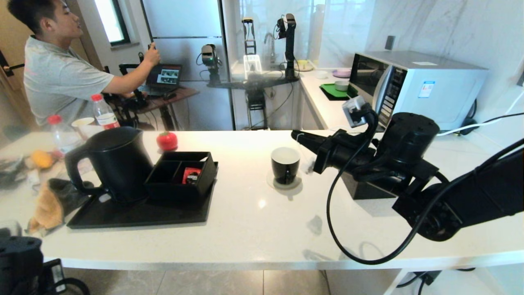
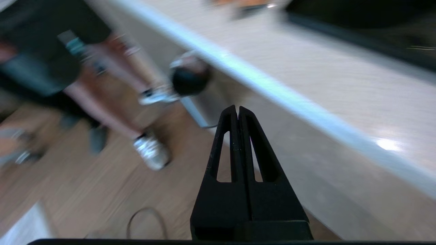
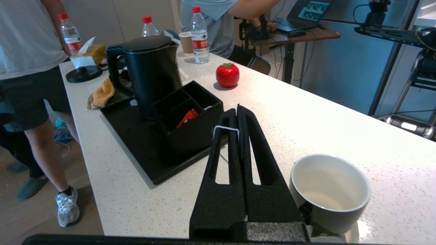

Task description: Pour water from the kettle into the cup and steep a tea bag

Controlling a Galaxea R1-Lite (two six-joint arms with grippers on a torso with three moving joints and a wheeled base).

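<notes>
The matte black kettle (image 1: 114,164) (image 3: 153,71) stands lid-on at the left end of a black tray (image 1: 123,213). The small black cup (image 1: 285,164) (image 3: 330,190), white inside, sits on a round coaster mid-counter. My right gripper (image 1: 295,135) (image 3: 237,108) hovers just right of and above the cup, shut on the tea bag's thin white string (image 3: 224,128), which loops over one finger. A pale pouch, apparently the tea bag (image 1: 310,166), hangs beside the cup; the fingers hide it in the right wrist view. My left gripper (image 2: 237,108) is shut and empty, moving low beside the counter edge.
A black divided box (image 1: 180,174) with a red packet (image 1: 191,174) sits on the tray next to the kettle. A red tomato-shaped object (image 1: 167,140), water bottles (image 1: 104,112) and an orange cloth (image 1: 49,205) lie around it. A microwave (image 1: 413,86) stands back right. A person sits back left.
</notes>
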